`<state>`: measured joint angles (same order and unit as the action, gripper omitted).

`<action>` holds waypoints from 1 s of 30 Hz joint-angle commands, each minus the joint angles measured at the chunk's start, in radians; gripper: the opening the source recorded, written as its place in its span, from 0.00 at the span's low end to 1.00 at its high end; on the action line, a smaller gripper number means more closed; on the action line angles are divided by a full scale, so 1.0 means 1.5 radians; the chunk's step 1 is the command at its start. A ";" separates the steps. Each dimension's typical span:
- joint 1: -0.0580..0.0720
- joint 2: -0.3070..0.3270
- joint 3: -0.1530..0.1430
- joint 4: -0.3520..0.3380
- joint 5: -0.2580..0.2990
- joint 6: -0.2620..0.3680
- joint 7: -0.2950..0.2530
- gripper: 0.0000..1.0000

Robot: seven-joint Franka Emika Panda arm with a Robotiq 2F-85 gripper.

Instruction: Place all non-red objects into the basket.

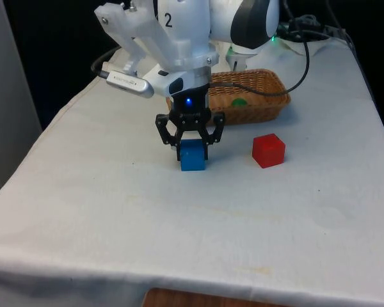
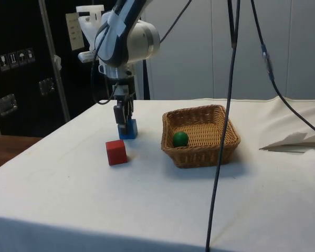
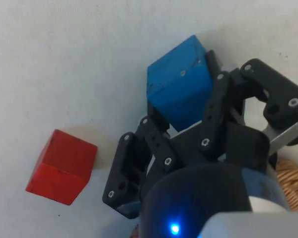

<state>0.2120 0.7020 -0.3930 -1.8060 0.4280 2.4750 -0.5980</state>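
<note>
The tabletop point(image 1: 83, 211) carries a basket point(image 1: 269, 105) at about 1 o'clock from the blue cube point(image 1: 192, 155), green ball point(image 2: 180, 138) already inside. The claw point(image 1: 191, 142) sits clamped on the blue cube, still resting on the cloth. Probably best to lift straight up and clear the rim, steering away from the red cube point(image 1: 269, 150) at 3 o'clock.

White cloth point(image 1: 179, 243) over table; black curtains point(image 1: 51, 38) behind; dark cabinets point(image 2: 21, 63), pale wall panels point(image 2: 199, 47).
</note>
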 commanded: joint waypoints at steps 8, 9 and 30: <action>0.001 -0.007 -0.002 -0.004 -0.001 -0.003 0.000 0.01; 0.001 -0.013 -0.003 -0.007 -0.001 -0.005 -0.001 0.01; 0.003 -0.149 -0.032 -0.083 -0.012 -0.071 -0.007 0.01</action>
<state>0.2130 0.4900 -0.4340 -1.9220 0.4200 2.3750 -0.6130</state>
